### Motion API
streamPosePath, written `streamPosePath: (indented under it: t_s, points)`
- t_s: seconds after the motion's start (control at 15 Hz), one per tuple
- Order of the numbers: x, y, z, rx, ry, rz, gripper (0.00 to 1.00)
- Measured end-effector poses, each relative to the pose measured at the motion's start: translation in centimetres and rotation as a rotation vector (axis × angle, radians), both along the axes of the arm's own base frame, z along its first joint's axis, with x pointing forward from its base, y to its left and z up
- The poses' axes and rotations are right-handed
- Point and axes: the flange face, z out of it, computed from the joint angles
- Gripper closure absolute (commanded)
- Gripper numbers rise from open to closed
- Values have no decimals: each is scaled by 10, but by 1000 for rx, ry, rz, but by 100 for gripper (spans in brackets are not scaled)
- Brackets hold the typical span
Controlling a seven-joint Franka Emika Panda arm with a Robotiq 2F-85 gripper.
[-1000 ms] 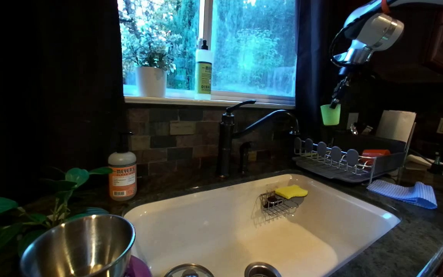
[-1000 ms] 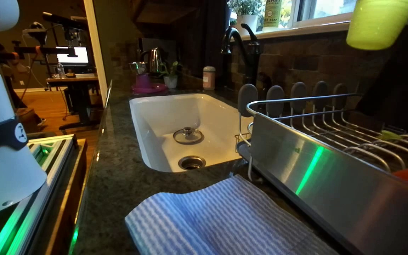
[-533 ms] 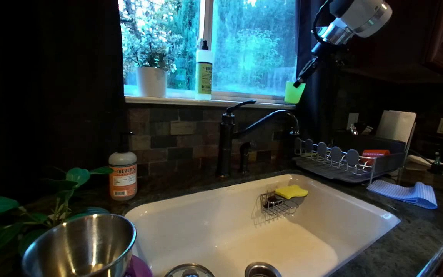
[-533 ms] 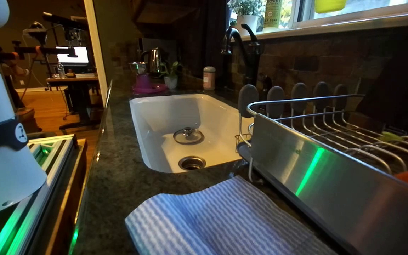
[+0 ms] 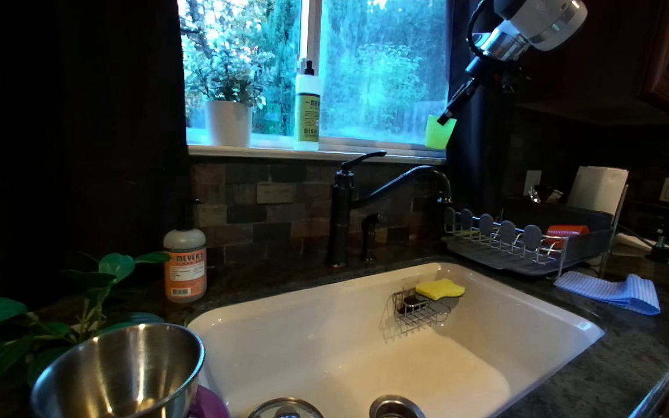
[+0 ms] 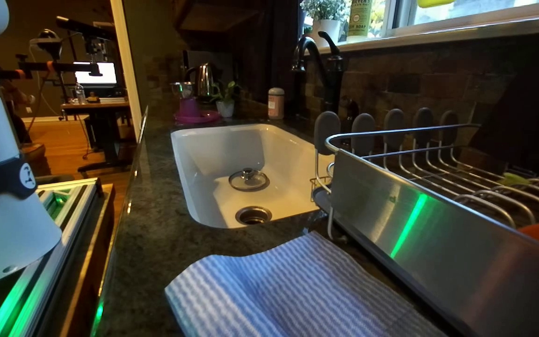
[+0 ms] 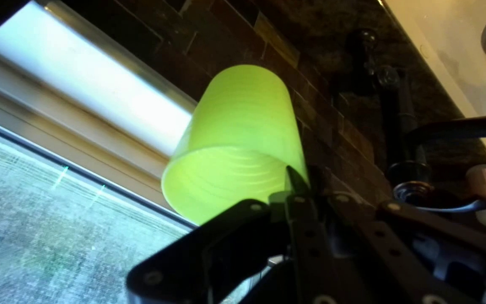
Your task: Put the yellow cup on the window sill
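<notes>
The yellow cup point(image 5: 440, 132) hangs from my gripper point(image 5: 444, 119) in front of the window's right end, a little higher than the sill. It is close to upright, slightly tilted. My gripper is shut on the cup's rim; one fingertip shows inside the cup point(image 7: 243, 114) in the wrist view, at the jaws point(image 7: 307, 185). Only the bottom of the cup point(image 6: 434, 3) shows in an exterior view. The pale window sill point(image 5: 381, 157) shows in both exterior views point(image 6: 475, 32) and as a bright strip point(image 7: 99, 80) beside the cup in the wrist view. I cannot tell whether the cup is directly over it.
A potted plant point(image 5: 229, 123) and a dish soap bottle point(image 5: 308, 116) stand on the sill's left part. The black faucet point(image 5: 341, 215) rises below the sill. A dish rack point(image 5: 509, 249) stands right of the sink point(image 5: 288, 348). A dark curtain point(image 5: 468, 87) borders the window.
The gripper has carried the cup left from above the dish rack to the window's right end. In the last half second it has risen slightly and shifted a little left.
</notes>
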Motion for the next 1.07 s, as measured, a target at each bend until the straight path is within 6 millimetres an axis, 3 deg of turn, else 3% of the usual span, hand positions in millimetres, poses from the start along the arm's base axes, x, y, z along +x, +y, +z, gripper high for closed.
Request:
streamPosePath:
  t_s: [0.4,0.67,1.07]
  points:
    - [16,3,51,42,146,52,95]
    - [27,-7,52,53,170,54,99]
    - [52,9,61,146,150,-178,99]
